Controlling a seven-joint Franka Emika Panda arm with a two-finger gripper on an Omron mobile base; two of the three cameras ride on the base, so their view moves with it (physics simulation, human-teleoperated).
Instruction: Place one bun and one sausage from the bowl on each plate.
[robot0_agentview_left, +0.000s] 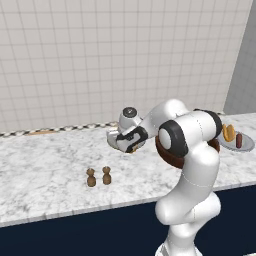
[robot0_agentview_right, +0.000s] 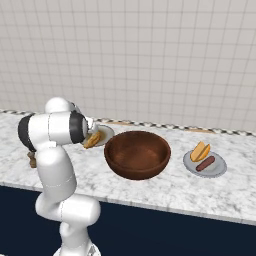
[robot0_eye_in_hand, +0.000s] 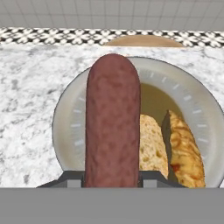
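Note:
My gripper (robot0_eye_in_hand: 113, 177) is shut on a reddish-brown sausage (robot0_eye_in_hand: 113, 122), which hangs just above a pale plate with a brownish centre (robot0_eye_in_hand: 65, 127). A golden bun (robot0_eye_in_hand: 183, 148) lies on the right half of that plate. From the left base view the gripper (robot0_agentview_left: 128, 142) hovers over the plate (robot0_agentview_left: 112, 138) at the counter's back. The dark reddish-brown bowl (robot0_agentview_right: 137, 154) stands in the middle of the counter, and I see nothing inside it. Right of it, the plain grey plate (robot0_agentview_right: 216, 170) carries a bun (robot0_agentview_right: 200, 150) and a sausage (robot0_agentview_right: 205, 163).
Two small brown shakers (robot0_agentview_left: 98, 176) stand near the counter's front edge, left of the arm. A patterned border strip runs along the foot of the tiled wall behind the plate. The counter's front edge drops off to dark cabinets.

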